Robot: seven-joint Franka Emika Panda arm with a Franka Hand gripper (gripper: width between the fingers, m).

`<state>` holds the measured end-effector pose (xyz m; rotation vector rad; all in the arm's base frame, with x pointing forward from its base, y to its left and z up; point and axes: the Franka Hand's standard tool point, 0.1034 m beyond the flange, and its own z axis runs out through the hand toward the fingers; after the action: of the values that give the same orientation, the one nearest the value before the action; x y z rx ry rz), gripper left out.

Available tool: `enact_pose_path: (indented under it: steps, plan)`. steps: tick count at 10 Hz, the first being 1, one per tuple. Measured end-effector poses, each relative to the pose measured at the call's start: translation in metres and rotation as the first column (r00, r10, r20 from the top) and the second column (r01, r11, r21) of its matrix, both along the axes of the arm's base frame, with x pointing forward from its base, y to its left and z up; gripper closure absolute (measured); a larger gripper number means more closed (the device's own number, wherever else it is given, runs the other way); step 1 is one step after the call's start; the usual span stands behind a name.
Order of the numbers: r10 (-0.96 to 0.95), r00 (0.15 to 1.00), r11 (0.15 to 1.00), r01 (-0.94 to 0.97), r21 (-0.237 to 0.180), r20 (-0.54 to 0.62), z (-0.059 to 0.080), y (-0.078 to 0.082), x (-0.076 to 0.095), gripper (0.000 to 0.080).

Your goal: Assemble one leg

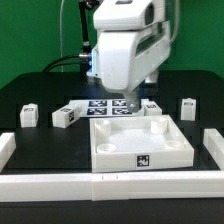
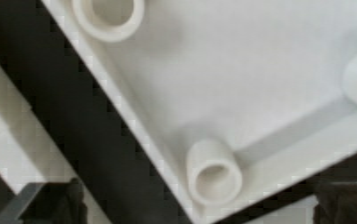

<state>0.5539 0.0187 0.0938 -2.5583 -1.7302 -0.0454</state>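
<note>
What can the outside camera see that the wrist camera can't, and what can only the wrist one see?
Only the exterior view: the little tagged legs, like this leg, the marker board and the big white arm. Only the wrist view: a close look into a round corner socket. Both: the white square panel on the black table, with the open gripper over it.

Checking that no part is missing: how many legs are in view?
4. One leg at the exterior view's far left, a second beside it, a third behind the panel, a fourth further right. The arm may hide others.
</note>
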Motion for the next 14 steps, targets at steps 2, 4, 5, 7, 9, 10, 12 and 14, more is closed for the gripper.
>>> enact_pose_path:
  steps: [2,4,5,7,9,10,12,14]
  plan:
    - [-0.018,1.0,1.0,0.018,-0.001,-0.018,-0.006,-0.001,-0.006,0.015]
    - [-0.018,1.0,1.0,0.018,-0.001,-0.019,-0.007,-0.001,-0.006,0.015]
    - [0.021,1.0,1.0,-0.021,0.0,-0.019,-0.008,-0.003,-0.008,0.015]
    - [0.148,0.989,0.989,-0.148,0.016,0.02,-0.017,-0.017,-0.033,0.015]
    - [0.311,0.947,0.95,-0.311,-0.017,0.084,-0.036,-0.017,-0.069,0.015]
    - [0.373,0.923,0.928,-0.371,-0.039,0.099,-0.049,-0.011,-0.084,0.015]
    - [0.372,0.924,0.928,-0.371,-0.036,0.09,-0.053,-0.012,-0.088,0.015]
    - [0.373,0.923,0.928,-0.372,-0.035,0.088,-0.055,-0.012,-0.089,0.015]
